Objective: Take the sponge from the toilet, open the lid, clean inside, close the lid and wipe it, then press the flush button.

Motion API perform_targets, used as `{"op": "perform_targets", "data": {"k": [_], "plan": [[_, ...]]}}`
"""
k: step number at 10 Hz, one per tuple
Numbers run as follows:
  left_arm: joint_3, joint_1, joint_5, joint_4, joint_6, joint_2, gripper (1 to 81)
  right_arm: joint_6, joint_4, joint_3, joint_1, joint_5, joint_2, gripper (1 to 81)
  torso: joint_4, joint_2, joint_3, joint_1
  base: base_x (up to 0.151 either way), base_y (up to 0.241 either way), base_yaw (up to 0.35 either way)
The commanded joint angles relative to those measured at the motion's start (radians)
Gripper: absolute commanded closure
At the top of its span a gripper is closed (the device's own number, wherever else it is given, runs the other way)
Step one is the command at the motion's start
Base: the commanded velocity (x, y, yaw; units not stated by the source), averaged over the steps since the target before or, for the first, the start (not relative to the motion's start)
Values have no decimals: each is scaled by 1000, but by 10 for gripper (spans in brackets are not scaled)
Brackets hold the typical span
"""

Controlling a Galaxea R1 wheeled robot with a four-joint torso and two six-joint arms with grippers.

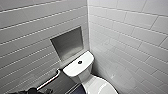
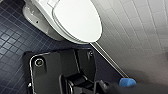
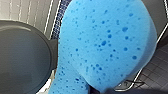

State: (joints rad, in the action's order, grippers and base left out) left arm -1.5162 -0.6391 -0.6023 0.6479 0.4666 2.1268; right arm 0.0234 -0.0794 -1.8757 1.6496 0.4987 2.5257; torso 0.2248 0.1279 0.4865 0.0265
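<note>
White tiled walls meet in a corner behind the toilet, with a recessed metal niche in the wall just above and behind its tank. The dark flush button sits in the middle of the tank top, and the lid lies in front of the tank. From my left wrist, the toilet stands on a dark blue tiled floor with the lid down, white and glossy. The sponge is out past the lid's front edge, well clear of the toilet, at the tip of a dark blur I take for my right arm. Whether my left tool is released or clenched I cannot tell. From my right wrist, the sponge looms close, bright blue and pitted with pores. I judge that my right tool is clenched on its lower end, though the contact itself is hard to make out. I expect the sponge to be light, soft and springy. A grip across its narrow waist should hold it without crushing it flat, and firmer once it is wet and heavier. The lid looks smooth and likely slippery, so I would lift it by its front rim, the part farthest from the tank.
</note>
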Motion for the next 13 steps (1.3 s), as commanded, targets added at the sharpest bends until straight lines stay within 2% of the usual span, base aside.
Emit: {"op": "perform_targets", "data": {"k": [1,5,8,9,10,13], "plan": [[59,-309,234,-168,-2,24,811,-3,18,-63,20,-83,30,811,0,0,-96,0,0,0,0],[-139,-530,324,-263,-2,217,811,-2,20,-143,26,-88,78,811,0,2,-240,-2,0,0,0],[-386,-618,357,-278,-2,363,811,6,23,-212,26,-112,124,811,0,3,-348,-4,0,0,0],[-440,-641,357,-278,-2,400,811,6,23,-224,28,-112,130,811,0,3,-285,-4,0,0,0],[-537,-661,358,-280,0,470,811,4,23,-247,28,-114,144,811,0,4,-318,-5,0,0,0],[-808,-718,355,-281,0,654,811,6,23,-319,36,-127,195,811,0,5,-341,-6,0,0,0]]}}
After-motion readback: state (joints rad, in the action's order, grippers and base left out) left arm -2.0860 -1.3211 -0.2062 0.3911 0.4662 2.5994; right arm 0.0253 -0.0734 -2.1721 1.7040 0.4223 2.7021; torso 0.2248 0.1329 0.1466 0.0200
